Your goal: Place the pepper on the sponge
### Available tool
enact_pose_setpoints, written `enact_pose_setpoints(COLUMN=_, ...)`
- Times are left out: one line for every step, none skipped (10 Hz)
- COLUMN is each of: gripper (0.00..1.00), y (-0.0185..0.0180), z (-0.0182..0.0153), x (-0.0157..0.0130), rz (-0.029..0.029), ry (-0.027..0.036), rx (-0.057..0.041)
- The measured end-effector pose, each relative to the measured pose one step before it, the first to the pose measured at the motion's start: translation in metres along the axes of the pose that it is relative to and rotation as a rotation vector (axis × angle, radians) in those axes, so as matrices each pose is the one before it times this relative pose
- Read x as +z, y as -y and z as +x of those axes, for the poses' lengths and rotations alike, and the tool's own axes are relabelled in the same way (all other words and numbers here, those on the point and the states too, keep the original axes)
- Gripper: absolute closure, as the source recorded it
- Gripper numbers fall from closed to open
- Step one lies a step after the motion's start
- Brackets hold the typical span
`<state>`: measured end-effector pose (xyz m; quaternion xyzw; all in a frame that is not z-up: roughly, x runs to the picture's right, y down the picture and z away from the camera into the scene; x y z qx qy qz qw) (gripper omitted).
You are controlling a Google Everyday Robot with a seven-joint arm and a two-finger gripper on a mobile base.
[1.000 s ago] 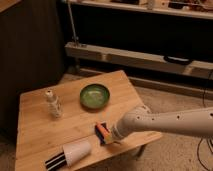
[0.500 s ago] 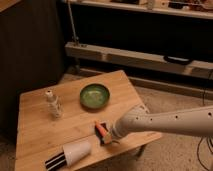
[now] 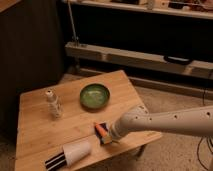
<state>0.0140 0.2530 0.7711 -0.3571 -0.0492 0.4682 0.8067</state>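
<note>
Pepper (image 3: 100, 130) seems on sponge (image 3: 104, 125) with gripper (image 3: 108, 136) upon it, grip we cannot tell; withdrawing must not dislodge it.

One raised camera looks obliquely down from a moderate distance onto the wooden table (image 3: 40, 125) at lower left, the gripper (image 3: 105, 135) sitting low at frame centre.

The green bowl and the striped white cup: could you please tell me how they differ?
The green bowl stands upright, opening upward; the white cup lies on its side. The bowl is round and low; the cup is tapered, with black stripes at one end. Both rest on the wooden table. The gripper is at the pepper, near the table's front edge.
</note>
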Motion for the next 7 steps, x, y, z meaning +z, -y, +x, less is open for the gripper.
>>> enact_pose_setpoints(gripper=0.2, y=0.00098, z=0.00102, x=-0.00168, rz=-0.026, ry=0.00736, rx=0.01294)
enact_pose_setpoints(gripper=0.2, y=0.00095, z=0.00068, x=-0.00177, rz=-0.00241, ry=0.00396, rx=0.00243)
enact_pose_setpoints(gripper=0.2, y=-0.00204, z=-0.00159, x=-0.00066, rz=-0.00146, ry=0.00438, rx=-0.00647)
enact_pose_setpoints(gripper=0.2, y=-0.00087, z=-0.00076, x=-0.0019, rz=0.00224, ry=0.00554, rx=-0.00449)
enact_pose_setpoints(gripper=0.2, y=0.00019, z=0.00037, x=-0.00224, rz=0.00776, ry=0.00425, rx=-0.0018)
enact_pose_setpoints(gripper=0.2, y=-0.00096, z=-0.00081, x=-0.00103, rz=0.00948, ry=0.00186, rx=-0.00297)
enact_pose_setpoints(gripper=0.2, y=-0.00176, z=-0.0017, x=-0.00239, rz=0.01759, ry=0.0045, rx=-0.00415)
